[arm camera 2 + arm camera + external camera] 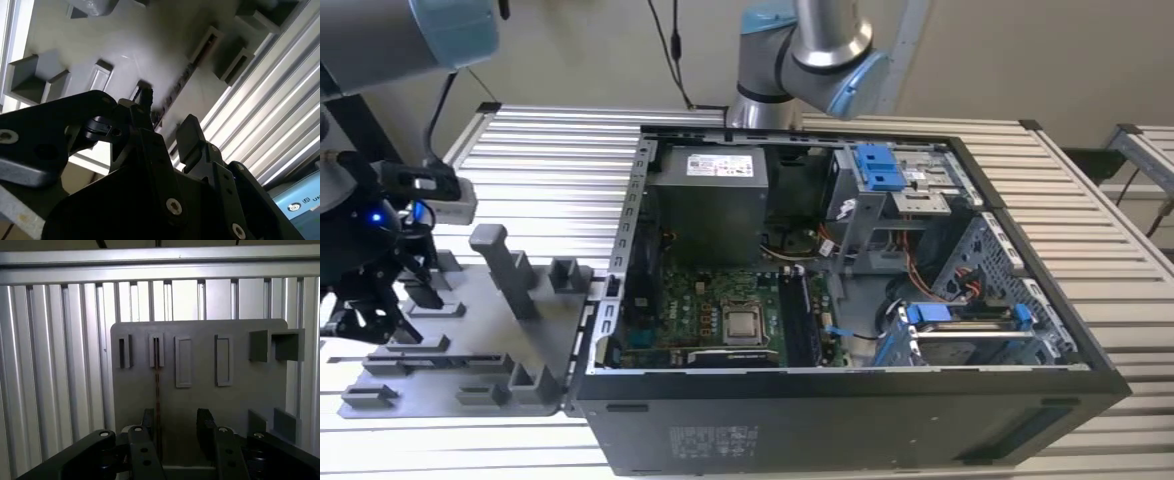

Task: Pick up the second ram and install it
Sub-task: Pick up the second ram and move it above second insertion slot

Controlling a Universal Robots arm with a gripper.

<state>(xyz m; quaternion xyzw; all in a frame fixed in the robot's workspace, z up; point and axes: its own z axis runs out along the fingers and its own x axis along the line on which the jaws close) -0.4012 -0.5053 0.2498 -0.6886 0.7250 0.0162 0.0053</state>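
Fingers [204, 424] apart, second ram [157, 390] between

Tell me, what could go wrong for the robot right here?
1. The second ram stands edge-on in the grey holder, much closer to one finger than the other, so the open gripper might shove or tilt it when closing.
2. The stick is very thin; a slightly off grip could let it slip.

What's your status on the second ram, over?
Gripper open above the gray fixture plate. Second ram on edge in its slot, between the fingers, not clamped. Nothing seen blocking it.
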